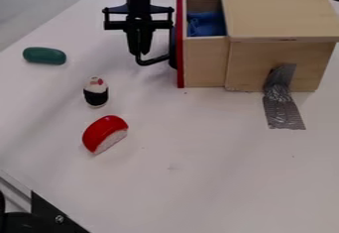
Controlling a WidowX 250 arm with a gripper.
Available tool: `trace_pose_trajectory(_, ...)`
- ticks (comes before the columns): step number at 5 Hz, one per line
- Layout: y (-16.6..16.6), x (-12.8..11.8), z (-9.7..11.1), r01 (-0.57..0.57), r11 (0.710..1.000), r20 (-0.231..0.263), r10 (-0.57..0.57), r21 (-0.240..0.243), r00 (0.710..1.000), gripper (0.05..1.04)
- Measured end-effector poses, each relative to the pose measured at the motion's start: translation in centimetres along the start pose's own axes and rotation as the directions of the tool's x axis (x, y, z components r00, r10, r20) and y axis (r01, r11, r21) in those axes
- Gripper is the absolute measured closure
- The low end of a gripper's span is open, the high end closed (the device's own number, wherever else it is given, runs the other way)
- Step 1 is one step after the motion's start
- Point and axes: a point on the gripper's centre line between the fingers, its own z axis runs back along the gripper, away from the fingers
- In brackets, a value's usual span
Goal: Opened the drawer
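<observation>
Three toys [96, 93] lie near one tool [139, 48] and one open drawer [204, 62].

Room to pass over table [205, 162]: broad stretch in front of wooden box [281, 14], bounded on its box side by grey tape [283, 110] running down onto the surface. Second lane between red drawer front [180, 68] and the black-and-white piece [96, 93]; its far end is blocked by gripper [140, 53] and curved black handle [153, 60]. Gap between that piece and red-and-white piece [106, 134] is narrow; wider toward green piece [44, 55]. Drawer accessible from above at its exposed part, where blue cloth [206, 24] occupies space; box top covers the rest.
</observation>
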Motion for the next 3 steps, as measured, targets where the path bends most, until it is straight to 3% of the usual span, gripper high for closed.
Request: trace_pose_trajectory(3,0.37,0.21,-0.16,-0.005,1.0,-0.018,0.005,0.007,1.0,0.973)
